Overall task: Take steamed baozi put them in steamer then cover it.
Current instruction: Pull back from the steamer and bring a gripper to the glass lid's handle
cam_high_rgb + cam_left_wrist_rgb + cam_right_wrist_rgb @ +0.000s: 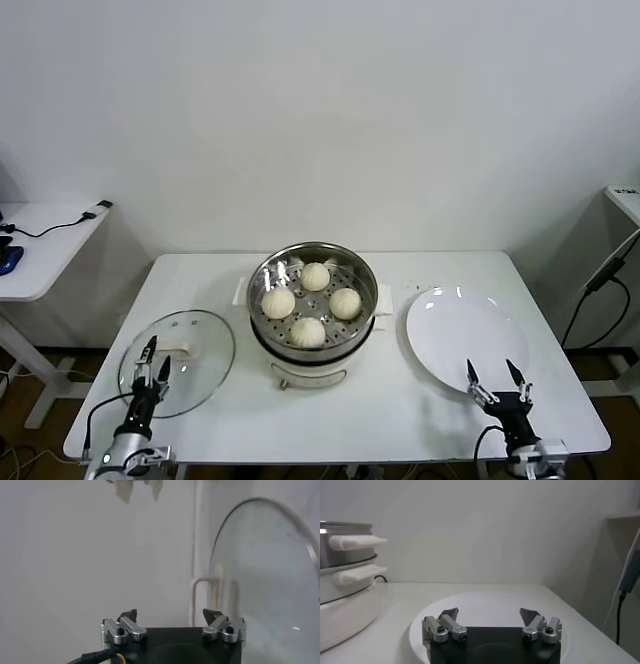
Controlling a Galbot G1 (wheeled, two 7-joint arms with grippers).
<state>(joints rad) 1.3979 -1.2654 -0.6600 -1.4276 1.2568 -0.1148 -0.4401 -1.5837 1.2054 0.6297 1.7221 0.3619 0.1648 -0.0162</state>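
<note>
All four steamed baozi (311, 304) sit inside the steamer (313, 350) at mid-counter (400, 410). The glass cover (205, 345) lies flat to its left, the left gripper (150, 359) over it, jaws apart. The right gripper (497, 376) hovers at the empty white plate (455, 330), jaws apart.

We note: steamer (314, 283) shiny steel, white plastic base | baozi (308, 331) smooth matt dough | cover (178, 360) clear glass, metal rim | plate (465, 337) glossy white | table (390, 400) matt white.
</note>
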